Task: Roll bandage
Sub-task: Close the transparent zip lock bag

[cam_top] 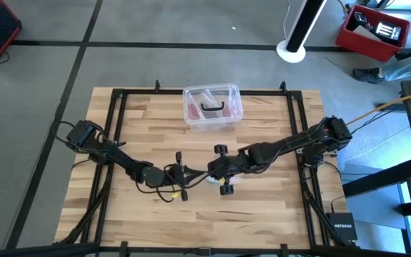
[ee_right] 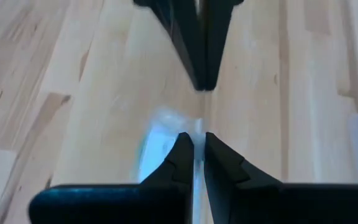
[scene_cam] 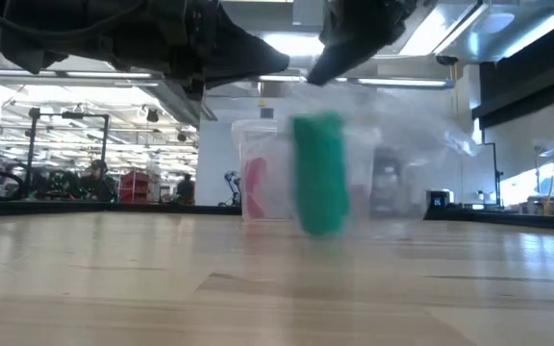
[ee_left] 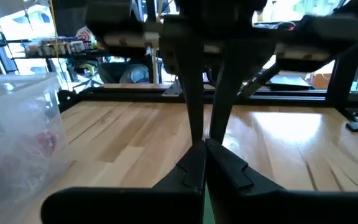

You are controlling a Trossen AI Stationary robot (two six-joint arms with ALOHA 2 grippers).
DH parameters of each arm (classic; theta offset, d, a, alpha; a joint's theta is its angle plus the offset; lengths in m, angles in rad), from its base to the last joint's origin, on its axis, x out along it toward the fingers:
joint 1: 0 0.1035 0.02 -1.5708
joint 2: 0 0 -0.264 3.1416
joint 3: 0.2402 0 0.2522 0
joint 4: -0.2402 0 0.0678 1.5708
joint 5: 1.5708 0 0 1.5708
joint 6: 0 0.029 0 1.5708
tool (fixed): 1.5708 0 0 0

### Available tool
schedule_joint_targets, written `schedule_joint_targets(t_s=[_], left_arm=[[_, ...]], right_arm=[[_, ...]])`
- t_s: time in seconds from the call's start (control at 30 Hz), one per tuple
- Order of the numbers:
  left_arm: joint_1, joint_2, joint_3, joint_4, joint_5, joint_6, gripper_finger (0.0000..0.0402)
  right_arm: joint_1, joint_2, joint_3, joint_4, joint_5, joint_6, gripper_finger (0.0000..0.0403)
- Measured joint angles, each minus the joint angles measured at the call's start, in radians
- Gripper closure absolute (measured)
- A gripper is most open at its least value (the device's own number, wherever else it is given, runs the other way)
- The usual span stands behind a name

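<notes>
The bandage (scene_cam: 317, 173) is a teal-green roll or bundle inside a clear film wrapper (scene_cam: 397, 144). In the low view it hangs upright above the table. Both grippers meet at the wrapper's top over the table's middle. My left gripper (ee_left: 205, 158) reaches in level from the left and is shut. My right gripper (ee_right: 197, 148) slants down from the right and is shut on a thin strip of film. In the high view the arms hide part of the bandage. My left gripper pinches something thin between its two fingers; a green sliver (ee_left: 207, 210) shows far back between them. It comes in level from the table's left. Which part it has cannot be told. My right gripper pinches a thin edge of the clear film (ee_right: 197, 134) between its two fingertips, slanting down from the table's right. The wrapped bandage hangs below the fingers, apparently clear of the table.
A clear plastic box (cam_top: 212, 107) with pinkish contents stands at the table's far middle, behind the bandage in the low view. Black frame rails (cam_top: 116, 128) run along the table's edges. Bare wood (cam_top: 248, 214) lies toward the near edge.
</notes>
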Motion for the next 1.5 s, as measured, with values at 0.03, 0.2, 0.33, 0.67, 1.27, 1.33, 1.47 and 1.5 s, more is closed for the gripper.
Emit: schedule_joint_targets(t_s=[0.03, 0.2, 0.33, 0.67, 1.27, 1.33, 1.47, 1.5], left_arm=[[0.000, 0.000, 0.000, 0.002, 0.000, 0.007, 0.0401], [0.003, 0.000, 0.000, -0.005, 0.001, -0.007, 0.0395], [0.016, 0.000, 0.000, -0.010, 0.023, -0.061, 0.0368], [0.084, 0.000, 0.077, -0.220, 0.180, -0.138, 0.0301], [0.079, -0.045, 0.081, -0.276, 0.178, -0.123, 0.0334], [0.079, -0.045, 0.081, -0.273, 0.177, -0.123, 0.0339], [0.076, -0.057, 0.081, -0.281, 0.178, -0.110, 0.0347], [0.076, -0.059, 0.081, -0.285, 0.179, -0.110, 0.0348]], right_arm=[[0.004, 0.000, -0.001, -0.004, -0.001, 0.000, 0.0382], [0.006, 0.001, -0.001, 0.016, 0.014, -0.003, 0.0383], [0.004, 0.001, -0.001, 0.018, 0.016, -0.006, 0.0382], [0.004, 0.001, 0.000, 0.024, 0.018, -0.008, 0.0380], [0.004, -0.001, 0.002, 0.021, 0.019, -0.028, 0.0378], [0.004, -0.001, 0.002, 0.020, 0.018, -0.028, 0.0378], [0.004, -0.001, 0.002, 0.023, 0.018, -0.028, 0.0378], [0.004, -0.001, 0.003, 0.024, 0.019, -0.028, 0.0378]])
